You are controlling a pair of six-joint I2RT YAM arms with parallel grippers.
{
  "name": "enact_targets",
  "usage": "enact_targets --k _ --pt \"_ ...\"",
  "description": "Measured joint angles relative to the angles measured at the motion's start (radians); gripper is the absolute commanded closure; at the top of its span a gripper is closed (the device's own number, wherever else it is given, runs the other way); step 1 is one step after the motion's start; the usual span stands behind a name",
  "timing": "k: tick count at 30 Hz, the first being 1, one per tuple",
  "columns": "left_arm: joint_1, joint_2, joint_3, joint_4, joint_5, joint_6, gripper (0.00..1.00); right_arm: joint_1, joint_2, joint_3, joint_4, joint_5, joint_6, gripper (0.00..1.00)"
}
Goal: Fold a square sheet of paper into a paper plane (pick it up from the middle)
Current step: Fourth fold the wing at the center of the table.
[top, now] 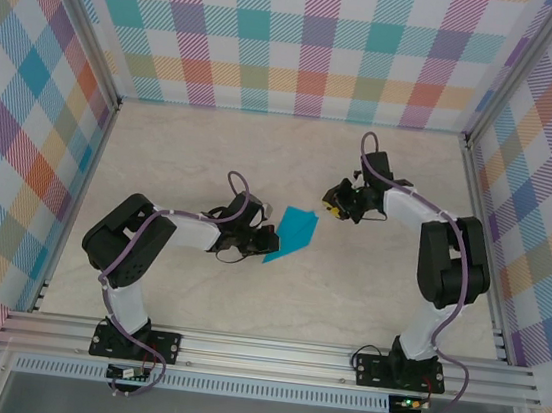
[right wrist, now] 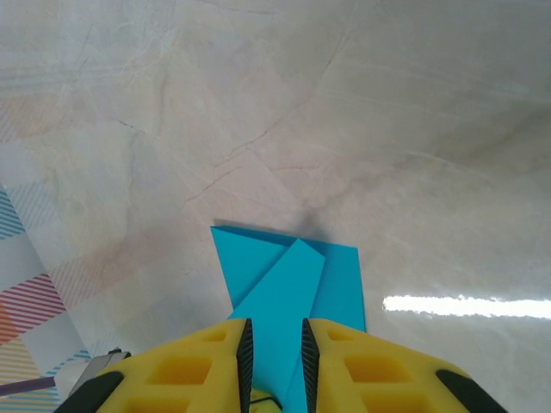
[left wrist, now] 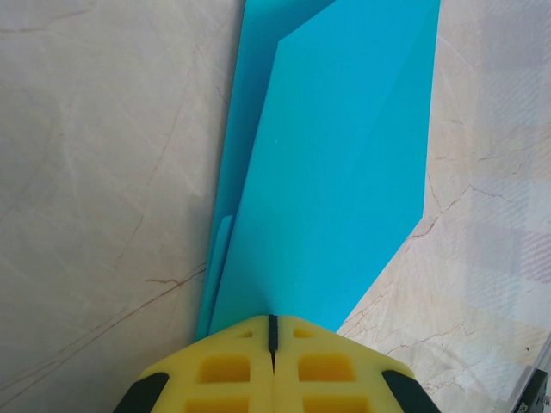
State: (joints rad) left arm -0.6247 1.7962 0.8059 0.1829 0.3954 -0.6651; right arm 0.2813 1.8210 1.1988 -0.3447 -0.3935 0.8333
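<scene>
The left gripper (left wrist: pixel 272 337), low in its wrist view, is clenched on the narrow end of the folded paper (left wrist: pixel 336 172), which sits near the centre of the overhead frame. The right gripper (right wrist: pixel 274 335) stands slightly parted just short of the paper's other end, not pinching it. Several folds look done and the sheet tapers like a dart, though the wings probably remain.

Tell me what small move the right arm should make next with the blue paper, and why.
Probably bring the right gripper down and in to the folded paper. Its jaws stand slightly apart just short of the paper's edge, so it looks to be approaching, while the left gripper is shut on the other end and can likely hold it alone.
</scene>
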Motion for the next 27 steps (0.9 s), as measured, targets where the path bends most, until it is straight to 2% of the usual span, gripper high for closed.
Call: enact_targets --k 11,14,16,19,24,27 --pt "0.0 0.0 0.0 -0.001 0.0 0.0 1.0 0.0 0.017 0.273 -0.137 -0.061 -0.019 0.74" --pt "0.0 0.0 0.0 0.0 0.0 0.0 1.0 0.005 0.025 0.288 -0.139 -0.079 -0.028 0.73" --pt "0.0 0.0 0.0 0.0 0.0 0.0 1.0 0.011 0.024 0.266 -0.13 -0.085 -0.03 0.74" --pt "0.0 0.0 0.0 0.0 0.0 0.0 1.0 0.037 0.018 0.172 -0.084 -0.09 -0.03 0.81" --pt "0.0 0.0 0.0 0.001 0.0 0.0 1.0 0.118 0.012 -0.048 0.001 -0.082 -0.025 0.87" --pt "0.0 0.0 0.0 0.001 0.0 0.0 1.0 0.164 0.011 -0.115 0.04 -0.082 -0.018 0.89"
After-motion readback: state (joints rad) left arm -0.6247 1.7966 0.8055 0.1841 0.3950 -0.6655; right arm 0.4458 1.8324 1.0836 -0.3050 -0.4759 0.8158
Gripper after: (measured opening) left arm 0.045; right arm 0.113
